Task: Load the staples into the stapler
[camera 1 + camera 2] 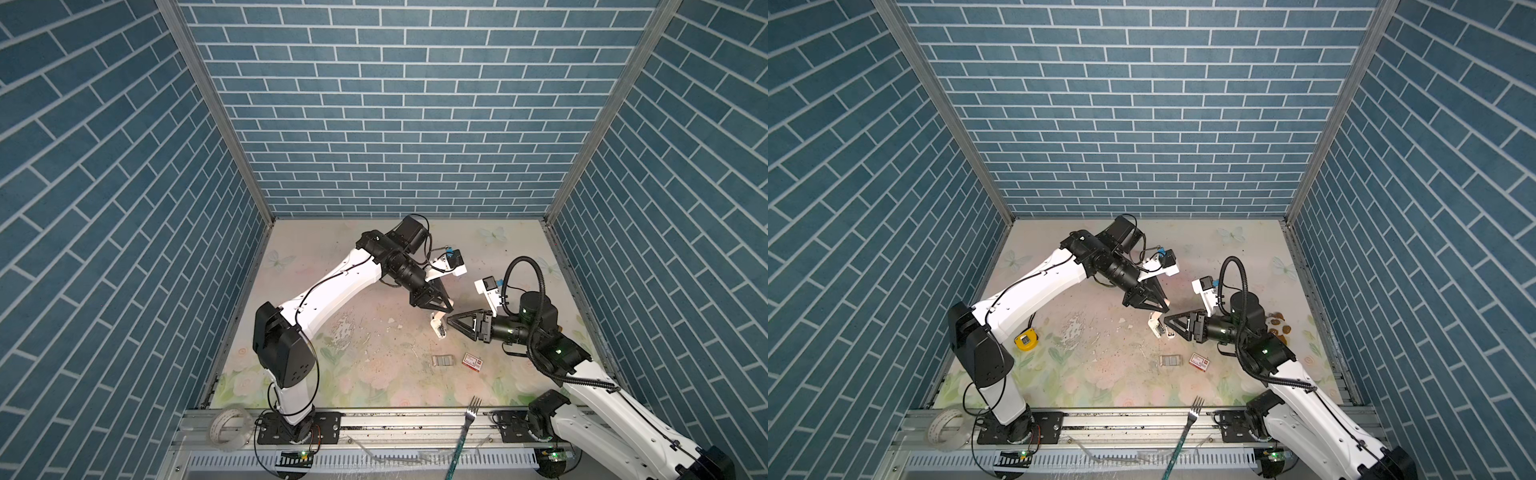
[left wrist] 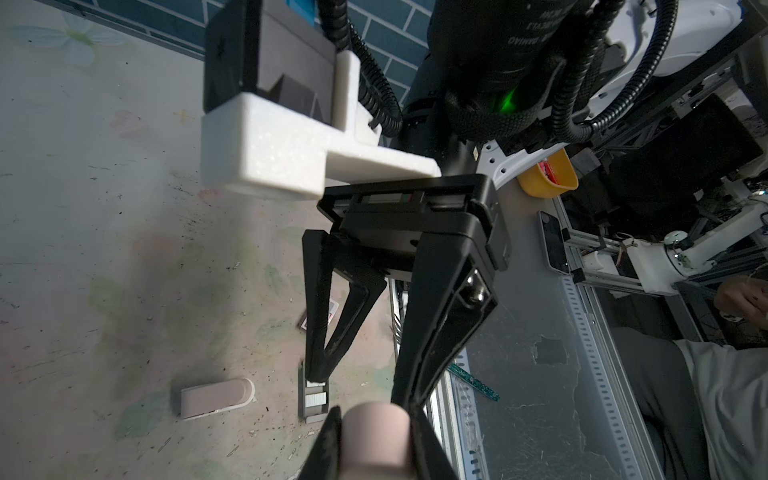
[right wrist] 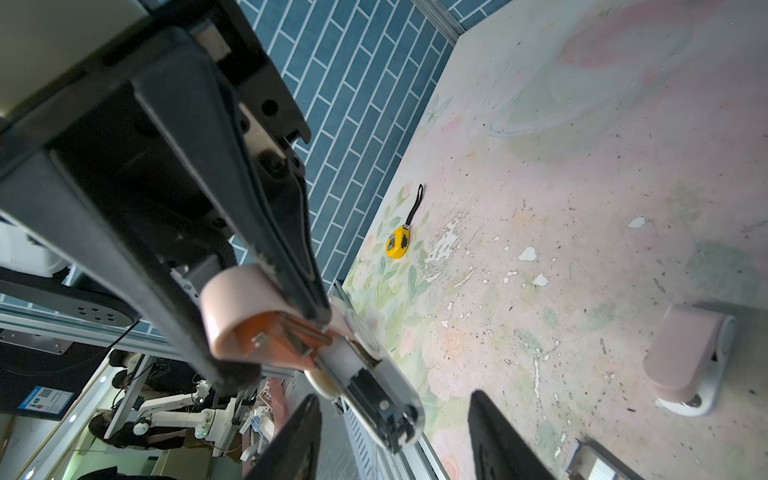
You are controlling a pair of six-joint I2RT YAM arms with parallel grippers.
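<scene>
Staples (image 1: pixel 442 360) lie clear of jaws — left jaws grip stapler (image 1: pixel 437 326).

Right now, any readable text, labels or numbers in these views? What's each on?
"DAMIAO", upside down, on the right arm's black motor housing.
Staple box: red-and-white label, print too small.
Blue poster beyond the table: too blurred.
Tape measure: label unreadable.

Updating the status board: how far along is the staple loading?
Done: staples out of their box, stapler hinged open. In hand: left pincer shut on the stapler's pink lid; right pincer open, empty, beside it. Left: staples lie on the table, none picked up.
</scene>
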